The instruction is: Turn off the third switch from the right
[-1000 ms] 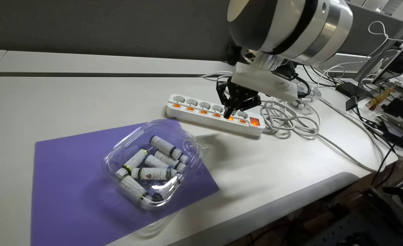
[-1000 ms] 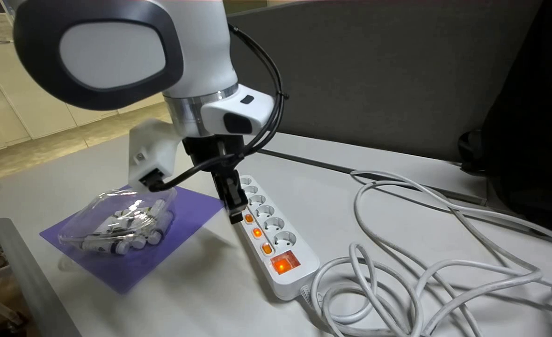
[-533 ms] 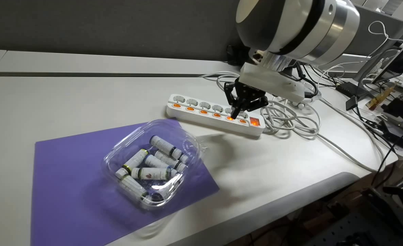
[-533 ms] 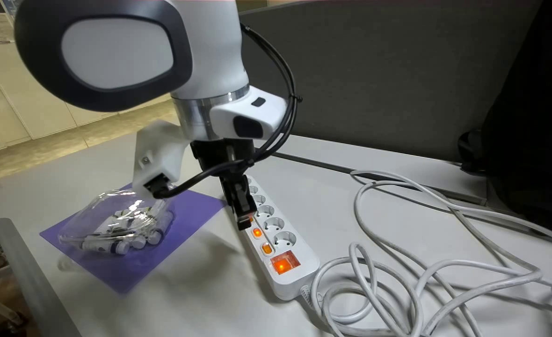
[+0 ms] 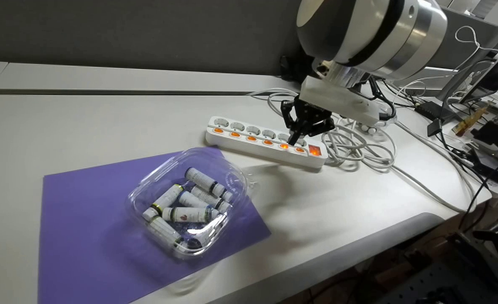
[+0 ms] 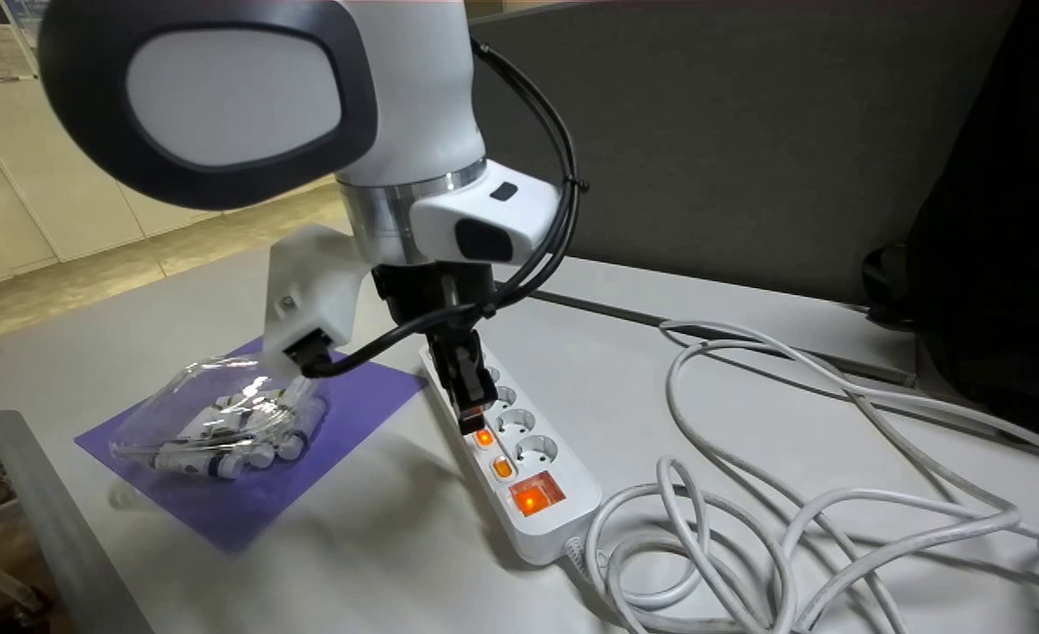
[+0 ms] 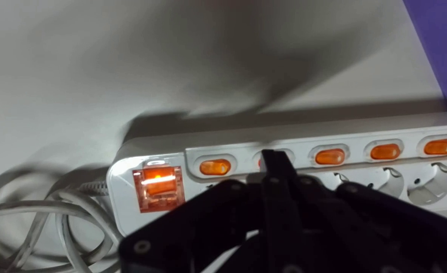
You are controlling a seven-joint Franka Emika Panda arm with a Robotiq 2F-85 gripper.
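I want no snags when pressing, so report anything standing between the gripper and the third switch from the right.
Nothing visible stands between the shut gripper and the lit third switch, counting the large red switch as first; whether they touch is unclear. The coiled cable lies off to one side.

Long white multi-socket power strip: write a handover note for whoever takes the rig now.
Black two-finger gripper: shut, empty, tips by the small glowing orange rocker switch; contact unclear.
Power strip: on the white table.
Done: gripper positioned; that switch is lit, so apparently not yet off. Counting the large rectangular red switch, it is third from the white cord.
Remaining: confirm the count (the third small rocker looks unlit), then press.
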